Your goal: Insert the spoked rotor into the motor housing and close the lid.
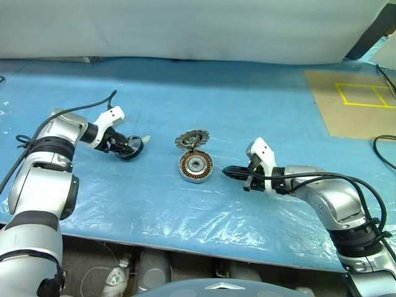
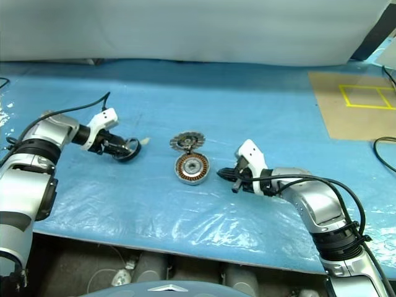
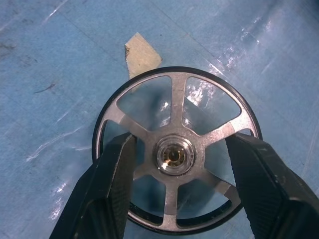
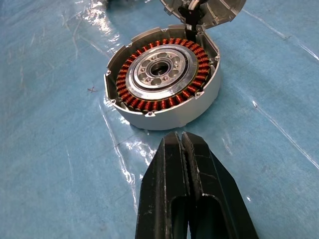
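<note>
From the head camera I see the blue plastic-covered table (image 1: 204, 93) with the motor housing (image 1: 196, 166) lying near its middle, copper windings ringing a silver hub, and its lid (image 1: 192, 138) tipped up open at the far edge. My left gripper (image 1: 130, 147) is out to the left of the housing, well apart from it, above the table at the spoked rotor (image 1: 131, 148), which is tilted up beside a small scrap of tape (image 1: 146, 138). My right gripper (image 1: 228, 171) sits just to the right of the housing, pointing at it, not touching. A brown board (image 1: 356, 105) marked with yellow tape lies at the far right. In the left wrist camera the rotor (image 3: 174, 154) is tilted up above the blue sheet, silver spokes meeting a centre hub inside a dark rim, and my two fingers (image 3: 112, 189) stand spread either side of the hub over the spokes; I cannot tell if they touch it. In the right wrist camera my fingers (image 4: 172, 184) are pressed together with nothing between them, tips near the housing's pale wall (image 4: 164, 82), the open lid (image 4: 202, 10) behind it
</note>
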Motion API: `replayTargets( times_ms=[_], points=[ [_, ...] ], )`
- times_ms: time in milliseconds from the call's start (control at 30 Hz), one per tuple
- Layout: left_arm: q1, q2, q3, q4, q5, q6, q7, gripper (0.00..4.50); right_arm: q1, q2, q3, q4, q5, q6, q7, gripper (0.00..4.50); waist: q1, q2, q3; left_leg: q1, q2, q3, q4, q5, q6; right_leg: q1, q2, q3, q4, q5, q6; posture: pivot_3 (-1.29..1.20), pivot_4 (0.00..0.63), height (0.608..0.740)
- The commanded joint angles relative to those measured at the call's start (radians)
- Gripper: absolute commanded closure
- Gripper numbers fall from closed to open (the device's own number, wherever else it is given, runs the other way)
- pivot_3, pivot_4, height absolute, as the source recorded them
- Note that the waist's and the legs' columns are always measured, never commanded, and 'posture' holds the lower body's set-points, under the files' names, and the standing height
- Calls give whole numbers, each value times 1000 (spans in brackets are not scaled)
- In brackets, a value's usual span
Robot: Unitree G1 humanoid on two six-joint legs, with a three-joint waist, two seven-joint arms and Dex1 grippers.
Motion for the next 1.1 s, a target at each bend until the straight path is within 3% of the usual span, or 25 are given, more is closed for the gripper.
replayTargets(
  times_ms=[33, 233, 533, 667, 867, 1100],
  points=[
    [18, 2, 0, -16, 7, -21, -14, 1755, -5, -12, -22, -37, 3, -10, -5, 4500, 0, 0, 0, 0, 0, 0, 0, 0, 0, 0, 0, 0, 0, 0, 0, 0, 150, 740],
    [49, 10, -13, -27, 30, -56, 8, 3074, -10, -11, -22, -29, 6, -11, -10, 4500, 4, 1, -1, 5, -1, 0, 0, 0, 0, 5, -2, 0, 0, -2, -4, 0, 150, 740],
    [117, 10, -1, -100, 6, -72, -28, 3164, -36, 0, -24, 3, 1, -18, -17, 4500, 2, 2, -1, 13, -1, 0, -1, 0, 0, 12, -2, 1, -2, -3, -4, 0, 150, 740],
    [150, -3, 75, -171, -74, -51, -34, 3164, -31, 4, -22, 5, 3, -19, -18, 4500, 4, 4, -2, 13, -2, 0, -2, 0, 0, 12, -2, 1, -2, -3, -4, 0, 150, 740],
    [345, -5, 233, -611, -335, 161, -101, 3164, -31, 10, -61, 2, 52, 5, -10, 4500, 2, 2, 0, 6, -1, 0, -2, 0, 0, 7, -3, 1, -2, -3, -4, 0, 150, 740],
    [526, -16, 209, -1106, -485, 410, -16, 3164, -50, 3, -65, 53, 34, -18, -4, 4500, -5, 2, 0, -1, 0, 3, -2, 0, 0, -1, -1, -1, -1, -3, -6, 0, 150, 740]
  ],
)
